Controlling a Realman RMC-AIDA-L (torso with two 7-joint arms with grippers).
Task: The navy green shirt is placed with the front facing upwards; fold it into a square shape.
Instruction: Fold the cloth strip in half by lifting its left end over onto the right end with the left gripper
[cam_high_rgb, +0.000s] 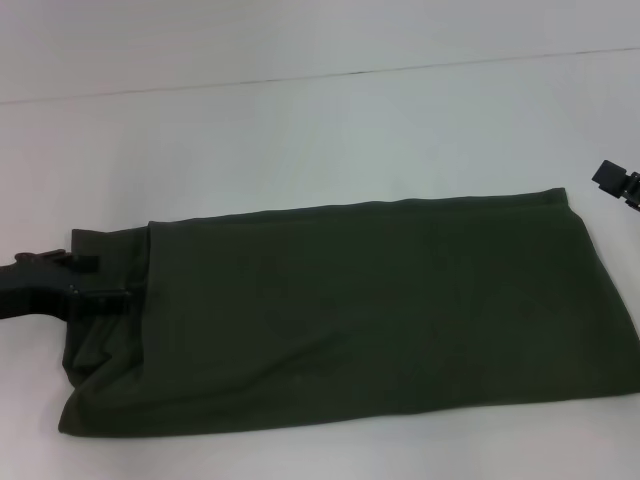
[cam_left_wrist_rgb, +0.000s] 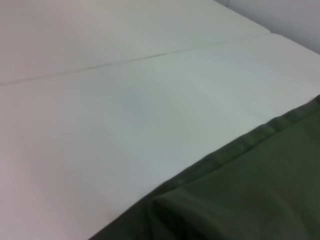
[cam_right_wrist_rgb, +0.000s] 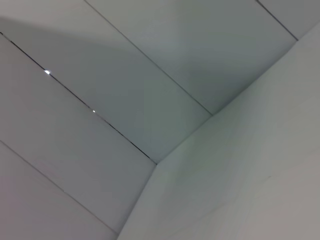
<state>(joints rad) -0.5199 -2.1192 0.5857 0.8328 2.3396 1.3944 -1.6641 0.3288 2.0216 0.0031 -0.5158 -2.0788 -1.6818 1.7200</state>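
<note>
The left claw (cam_high_rgb: 100, 280) pinched the left end of the navy green shirt (cam_high_rgb: 360, 310), folded long on the worktop (cam_high_rgb: 300, 130). I could not tell the right claw's (cam_high_rgb: 618, 183) grip.

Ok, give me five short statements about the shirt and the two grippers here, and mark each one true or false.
1. The navy green shirt lies folded into a long band on the white table. True.
2. Pink chest lettering shows on top. False: only plain green fabric shows.
3. The left gripper is at the shirt's left end. True.
4. The right gripper rests on the middle of the shirt. False: it sits off the cloth, beyond the far right corner.
5. The shirt is already square. False: it is much longer than wide.
</note>
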